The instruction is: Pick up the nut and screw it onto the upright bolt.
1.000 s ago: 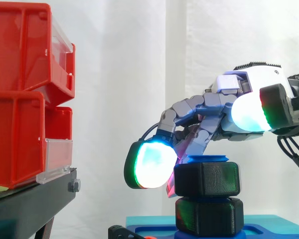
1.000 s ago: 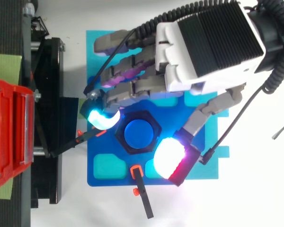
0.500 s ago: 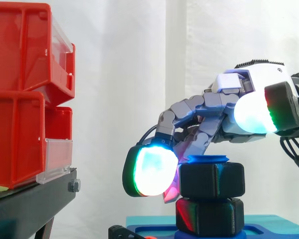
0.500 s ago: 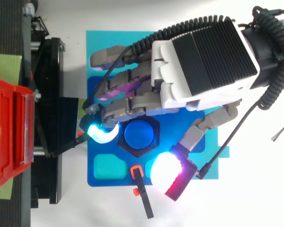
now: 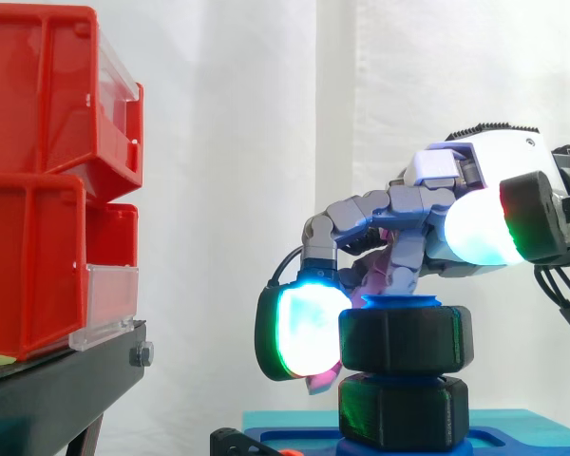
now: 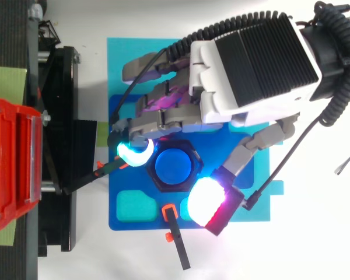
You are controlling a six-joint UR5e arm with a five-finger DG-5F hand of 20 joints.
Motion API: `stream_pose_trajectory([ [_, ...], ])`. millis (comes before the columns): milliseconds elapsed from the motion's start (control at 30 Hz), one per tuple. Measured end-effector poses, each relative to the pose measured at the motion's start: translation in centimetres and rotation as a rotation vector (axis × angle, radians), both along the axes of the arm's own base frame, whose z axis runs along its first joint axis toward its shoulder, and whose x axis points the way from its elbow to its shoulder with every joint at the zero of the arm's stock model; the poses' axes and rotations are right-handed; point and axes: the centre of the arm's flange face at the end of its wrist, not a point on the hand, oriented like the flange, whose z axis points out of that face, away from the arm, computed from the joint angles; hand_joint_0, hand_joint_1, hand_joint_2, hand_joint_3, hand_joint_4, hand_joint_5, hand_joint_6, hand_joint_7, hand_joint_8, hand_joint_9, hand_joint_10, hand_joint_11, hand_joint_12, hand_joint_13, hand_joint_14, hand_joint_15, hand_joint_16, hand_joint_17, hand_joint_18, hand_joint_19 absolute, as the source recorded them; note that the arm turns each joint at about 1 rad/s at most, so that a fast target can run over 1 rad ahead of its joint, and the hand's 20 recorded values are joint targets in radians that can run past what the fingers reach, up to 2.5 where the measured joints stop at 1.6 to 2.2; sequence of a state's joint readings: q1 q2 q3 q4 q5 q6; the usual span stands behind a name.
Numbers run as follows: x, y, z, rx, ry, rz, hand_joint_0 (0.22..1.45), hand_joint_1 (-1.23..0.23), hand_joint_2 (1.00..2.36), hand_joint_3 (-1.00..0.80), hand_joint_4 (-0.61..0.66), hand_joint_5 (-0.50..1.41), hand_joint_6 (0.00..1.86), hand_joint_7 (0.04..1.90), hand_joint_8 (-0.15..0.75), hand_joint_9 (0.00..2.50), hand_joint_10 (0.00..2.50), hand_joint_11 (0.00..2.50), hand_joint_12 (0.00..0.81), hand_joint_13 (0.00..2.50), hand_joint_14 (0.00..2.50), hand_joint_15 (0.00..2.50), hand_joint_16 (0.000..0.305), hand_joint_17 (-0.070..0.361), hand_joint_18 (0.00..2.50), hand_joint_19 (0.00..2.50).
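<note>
You have one fingertip pad at the nut's left side and the other up above its top, clear of it, nut level and centred on the upright bolt point(image 6: 174, 166).

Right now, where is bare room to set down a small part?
The white surface is bare right of the blue base and right of the black tool. Crowded: the hand around the nut, and the black stand at left.

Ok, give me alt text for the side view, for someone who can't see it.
A robot hand reaches in from the right, over a black nut sitting on an upright blue bolt. Red bins are stacked on a black stand at the left.
</note>
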State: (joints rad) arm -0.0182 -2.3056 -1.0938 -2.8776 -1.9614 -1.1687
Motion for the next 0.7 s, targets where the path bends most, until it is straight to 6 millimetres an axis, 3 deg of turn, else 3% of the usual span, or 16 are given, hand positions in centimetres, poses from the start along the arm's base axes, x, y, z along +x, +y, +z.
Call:
stream_pose_trajectory([
  [100, -0.1, -0.5, 0.0, 0.0, 0.001, -0.004, 0.51, -0.33, 1.0, -0.5, -0.1, 0.0, 0.51, 1.19, 0.277, 1.45, 0.01, 0.32, 0.328, 0.89, 0.0, 0.13, 0.03, 0.067, 0.44, 0.09],
  [300, -0.4, -1.8, 0.0, -0.001, 0.001, -0.005, 0.51, -0.34, 1.0, -0.5, 0.19, 0.05, 0.5, 1.04, 0.262, 1.64, 0.01, 0.4, 0.322, 1.03, 0.01, 0.18, 0.028, 0.063, 0.58, 0.16],
  [433, -0.7, -2.7, 0.0, -0.006, 0.003, -0.001, 0.52, -0.34, 1.0, -0.5, 0.26, 0.06, 0.5, 1.08, 0.242, 1.76, 0.01, 0.5, 0.318, 1.11, 0.01, 0.2, 0.027, 0.061, 0.66, 0.2],
  [700, -1.6, -4.4, -0.5, -0.037, 0.034, -0.008, 0.52, -0.34, 1.0, -0.5, 0.21, 0.08, 0.52, 1.22, 0.188, 2.01, 0.02, 0.73, 0.288, 1.25, 0.01, 0.24, 0.026, 0.058, 0.85, 0.31],
])
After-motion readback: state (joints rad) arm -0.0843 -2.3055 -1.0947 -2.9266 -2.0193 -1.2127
